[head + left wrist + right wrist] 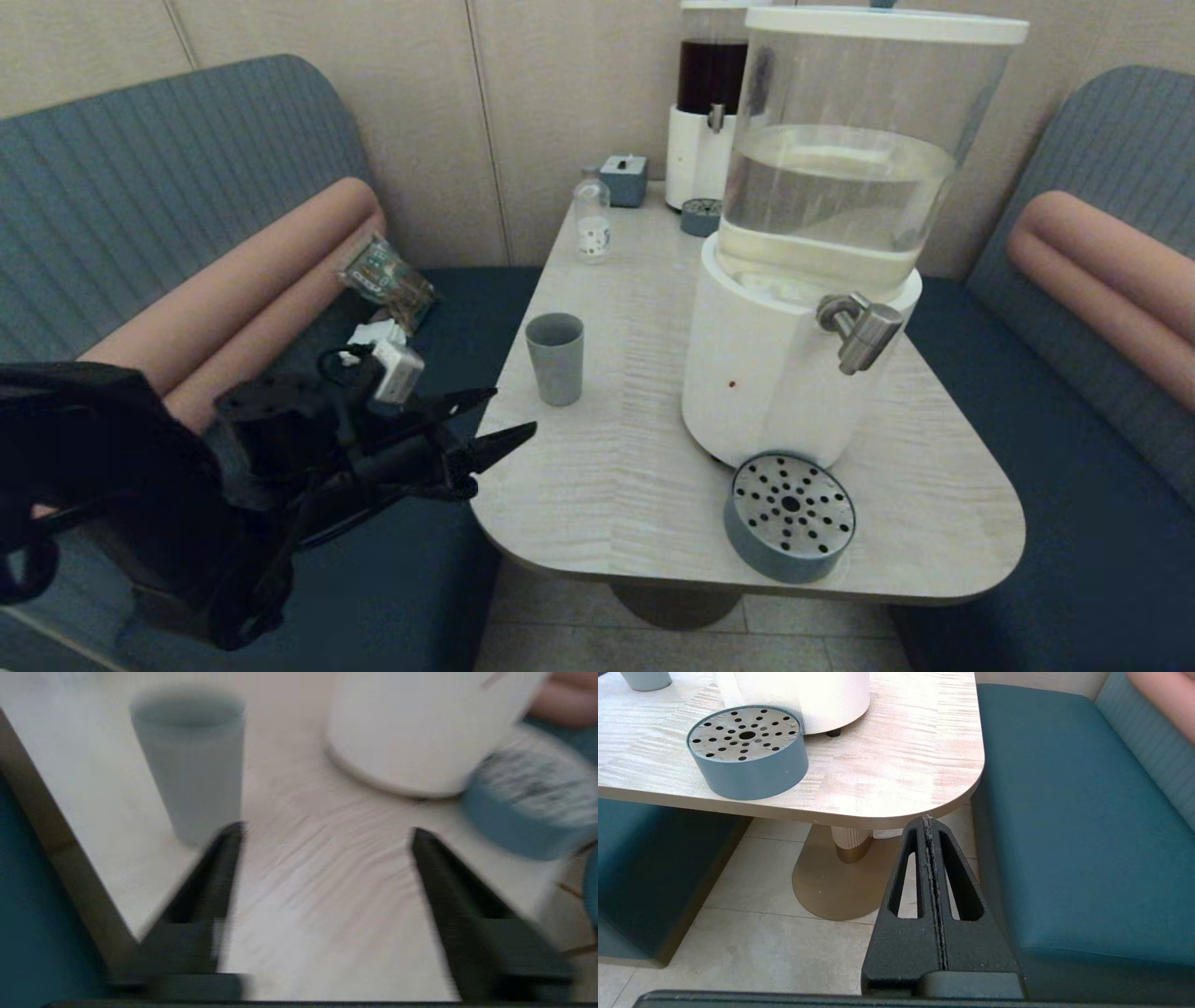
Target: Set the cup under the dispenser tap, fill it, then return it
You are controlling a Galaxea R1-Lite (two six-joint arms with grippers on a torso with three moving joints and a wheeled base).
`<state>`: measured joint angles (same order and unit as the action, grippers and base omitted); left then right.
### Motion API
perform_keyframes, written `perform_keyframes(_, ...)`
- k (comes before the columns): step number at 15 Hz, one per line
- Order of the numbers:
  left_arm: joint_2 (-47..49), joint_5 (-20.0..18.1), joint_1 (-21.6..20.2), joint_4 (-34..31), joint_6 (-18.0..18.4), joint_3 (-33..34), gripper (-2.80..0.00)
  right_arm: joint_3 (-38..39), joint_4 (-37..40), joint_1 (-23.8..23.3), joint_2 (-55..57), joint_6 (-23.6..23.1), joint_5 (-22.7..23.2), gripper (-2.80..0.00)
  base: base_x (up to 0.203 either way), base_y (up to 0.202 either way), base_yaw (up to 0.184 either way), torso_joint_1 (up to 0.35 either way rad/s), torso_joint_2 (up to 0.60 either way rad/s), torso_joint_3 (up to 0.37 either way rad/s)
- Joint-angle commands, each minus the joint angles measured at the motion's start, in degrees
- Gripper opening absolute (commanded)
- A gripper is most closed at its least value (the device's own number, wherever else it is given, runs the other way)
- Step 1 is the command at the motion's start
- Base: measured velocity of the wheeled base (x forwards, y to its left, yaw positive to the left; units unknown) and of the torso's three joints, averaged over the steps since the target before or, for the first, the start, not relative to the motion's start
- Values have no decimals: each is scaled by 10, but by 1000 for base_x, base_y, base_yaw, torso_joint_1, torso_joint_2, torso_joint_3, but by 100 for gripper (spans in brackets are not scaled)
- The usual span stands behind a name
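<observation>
- Cup (555, 357) stands upright on the surface (616, 467), left of the big dispenser, well apart from its tap (861, 329).
- My left hand (492, 428) hangs at the surface's near-left edge, fingers spread wide, holding nothing, short of the cup.
- My right hand (928, 823) sits low beside the surface, fingers pressed together, empty.

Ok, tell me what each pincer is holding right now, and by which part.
Nothing is held. The left pincer is open at the table's edge, short of the cup. The right pincer is shut on nothing, in front of the table.

grey-blue cup (555, 357), pale wood-grain bench (635, 448), white-based dispenser (766, 373), steel tap (861, 329), black-dotted drip tray (791, 516), teal seats (1102, 523).
</observation>
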<state>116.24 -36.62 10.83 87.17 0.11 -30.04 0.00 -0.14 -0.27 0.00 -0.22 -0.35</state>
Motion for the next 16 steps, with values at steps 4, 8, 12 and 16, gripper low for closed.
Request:
perform_keyframes(4,-263,34,-1,5,-23,93,-280,0,0,0,1,0,0,-280,0,0,0,0,0,0)
perform_keyframes(8,-476,166,-24,-14,-68,133,-280,0,0,0,1,0,0,-280,0,0,0,0,0,0)
perform_keyframes(12,-702,213,-69,-128,-78,161,-280,0,0,0,1,0,0,-280,0,0,0,0,0,0)
perform_keyframes(16,-943,227,-95,-443,-53,132,-280,0,0,0,1,0,0,-280,0,0,0,0,0,0)
